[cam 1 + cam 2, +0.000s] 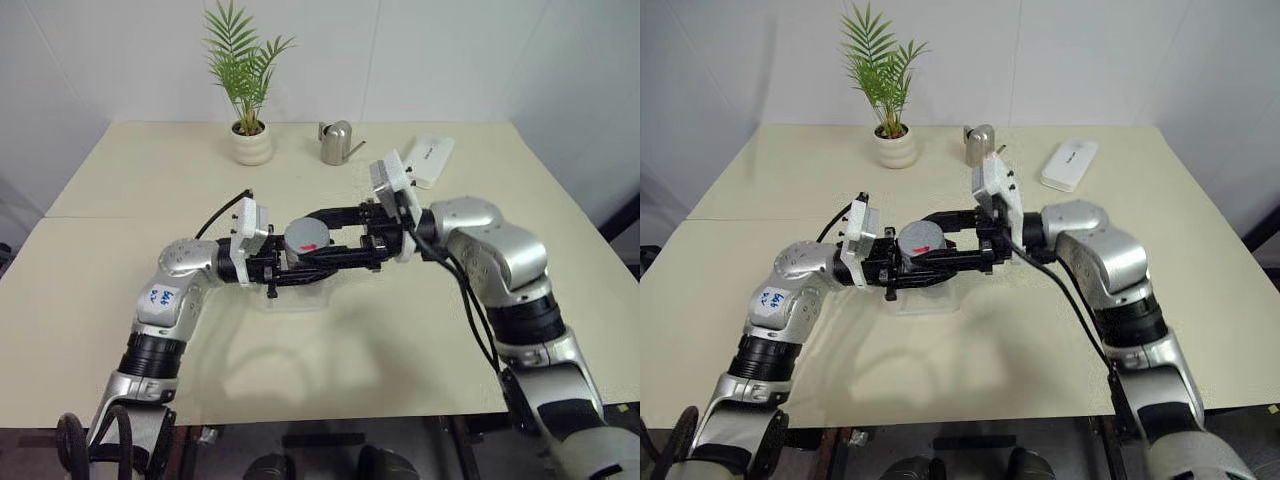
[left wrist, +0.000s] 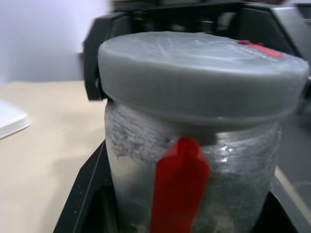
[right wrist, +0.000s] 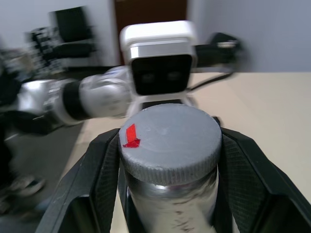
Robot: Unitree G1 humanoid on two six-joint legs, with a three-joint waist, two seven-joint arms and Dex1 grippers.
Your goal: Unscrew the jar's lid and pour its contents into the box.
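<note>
The jar (image 2: 214, 165), a silver cylinder with a strip of red tape on its side, is held in the air, upright, between both hands. My left gripper (image 1: 292, 266) comes in from the left and is shut on the jar's body. The grey lid (image 3: 170, 141), with a small red mark on top, sits on the jar. My right gripper (image 3: 171, 160) reaches in from the right and is shut on the lid, its black fingers (image 3: 104, 170) against the ribbed rim. The clear box (image 1: 300, 298) lies on the table right under the jar. The contents are hidden inside.
At the back of the beige table (image 1: 120, 300) stand a potted plant (image 1: 250, 130), a silver watering can (image 1: 338, 143) and a flat white case (image 1: 428, 160). The table's front edge runs just in front of my arms.
</note>
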